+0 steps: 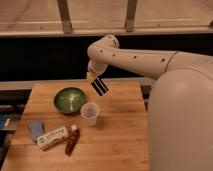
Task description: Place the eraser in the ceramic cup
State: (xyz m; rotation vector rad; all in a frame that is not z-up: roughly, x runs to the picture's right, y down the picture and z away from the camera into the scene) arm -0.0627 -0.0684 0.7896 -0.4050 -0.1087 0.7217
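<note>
My gripper hangs above the wooden table, shut on the eraser, a flat black block with pale stripes that sticks out tilted down to the right. The ceramic cup, small, white and upright, stands on the table just below the eraser and slightly to its left. The eraser is in the air, well clear of the cup's rim. My white arm reaches in from the right.
A dark green bowl sits left of the cup. Near the front left lie a blue-grey pad, a white labelled box and a reddish-brown bottle. The wooden table has bare surface on its right half, beside my white body.
</note>
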